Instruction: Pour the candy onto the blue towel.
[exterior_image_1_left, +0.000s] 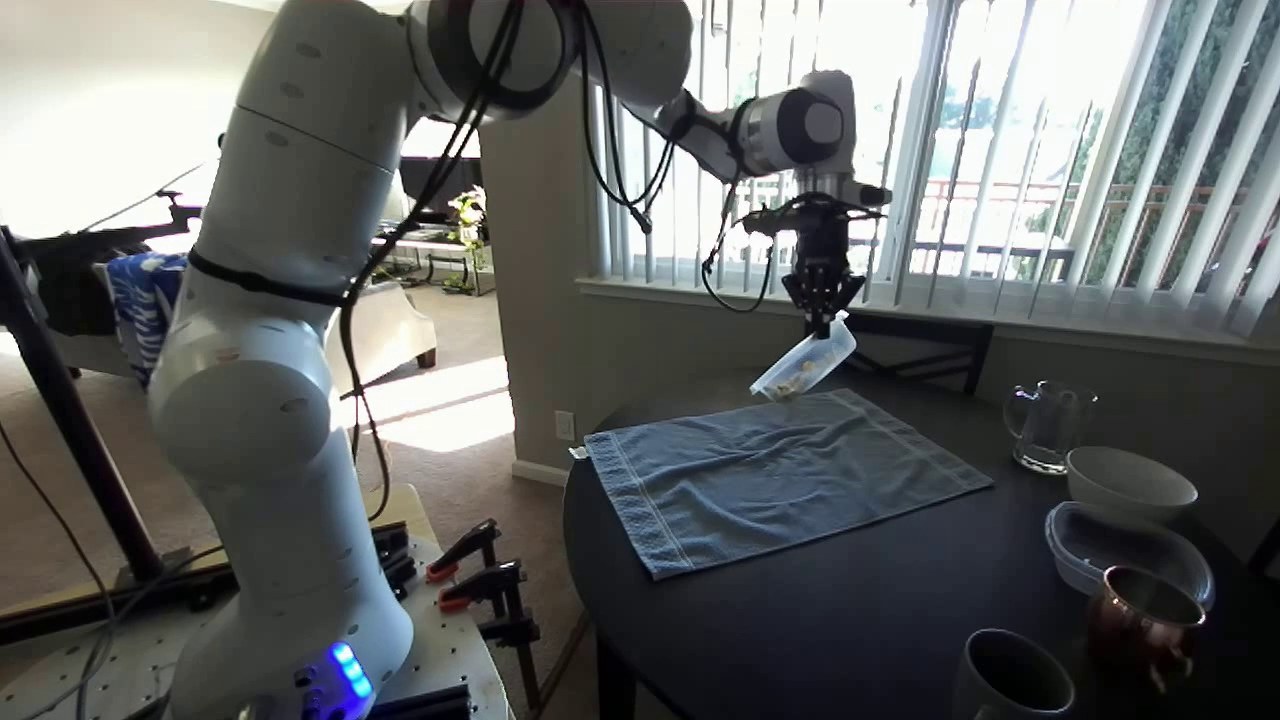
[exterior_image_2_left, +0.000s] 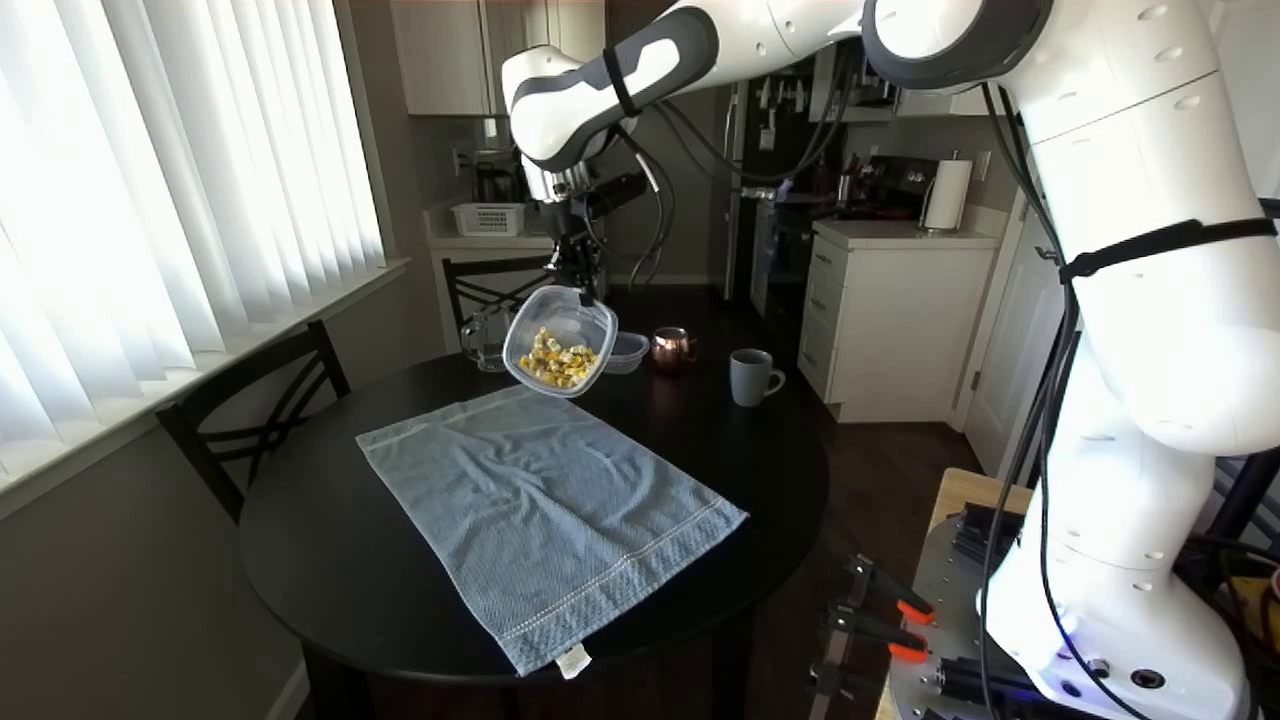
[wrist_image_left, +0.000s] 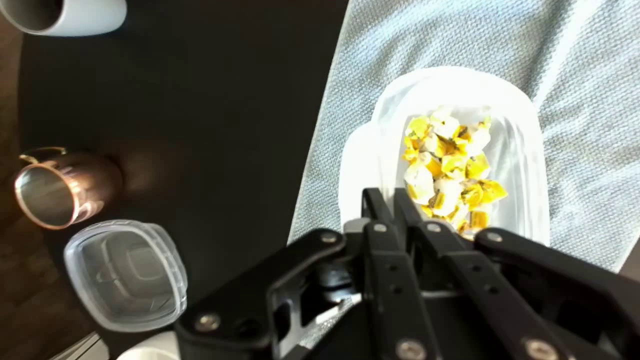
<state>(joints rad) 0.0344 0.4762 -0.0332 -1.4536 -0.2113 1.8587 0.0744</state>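
Note:
The candy (exterior_image_2_left: 555, 362), yellow and white pieces, lies inside a clear shallow bowl (exterior_image_2_left: 565, 308); it also shows in the wrist view (wrist_image_left: 450, 165). My gripper (exterior_image_1_left: 821, 328) is shut on the bowl's rim, and the wrist view shows both fingertips (wrist_image_left: 391, 202) pinching the wall. The bowl (exterior_image_1_left: 825, 355) is tilted and held in the air above the far edge of the blue towel (exterior_image_1_left: 780, 480). The candy (exterior_image_1_left: 795, 384) is gathered toward the bowl's lower side. The towel (exterior_image_2_left: 560, 490) lies flat with wrinkles in its middle, and no pieces show on it.
On the dark round table (exterior_image_1_left: 800, 610) stand a glass mug (exterior_image_1_left: 1048, 428), a white bowl (exterior_image_1_left: 1130, 480), an empty clear container (exterior_image_1_left: 1130, 550), a copper mug (exterior_image_1_left: 1145, 620) and a grey mug (exterior_image_1_left: 1010, 680). Black chairs (exterior_image_2_left: 260, 420) stand by the window side.

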